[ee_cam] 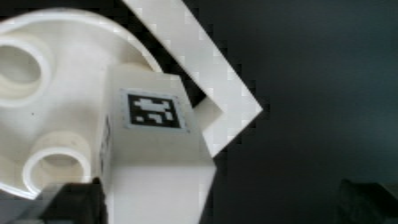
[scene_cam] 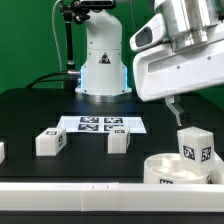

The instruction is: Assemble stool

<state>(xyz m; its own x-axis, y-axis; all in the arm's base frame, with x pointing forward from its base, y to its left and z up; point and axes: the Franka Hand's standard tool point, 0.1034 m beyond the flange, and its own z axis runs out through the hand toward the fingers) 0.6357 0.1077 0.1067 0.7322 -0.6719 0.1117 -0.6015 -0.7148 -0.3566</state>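
Note:
The stool's round white seat (scene_cam: pixel 160 170) lies at the exterior view's lower right. One tagged block leg (scene_cam: pixel 195 148) stands upright on it. My gripper (scene_cam: pixel 183 112) hangs just above that leg, and one thin finger (scene_cam: pixel 175 106) shows under the white hand. In the wrist view the leg (ee_cam: pixel 157 150) rises from the seat (ee_cam: pixel 45 90), whose round sockets show. My gripper (ee_cam: pixel 222 205) is open. One dark fingertip (ee_cam: pixel 71 203) sits close beside the leg, and the other stands well off it.
Two loose legs (scene_cam: pixel 50 141) (scene_cam: pixel 119 141) lie on the black table near the marker board (scene_cam: pixel 100 124). Another white part (scene_cam: pixel 2 150) is cut off at the left edge. A white border rail (scene_cam: pixel 70 188) (ee_cam: pixel 187 60) runs along the front, and the arm's base (scene_cam: pixel 103 65) stands at the back.

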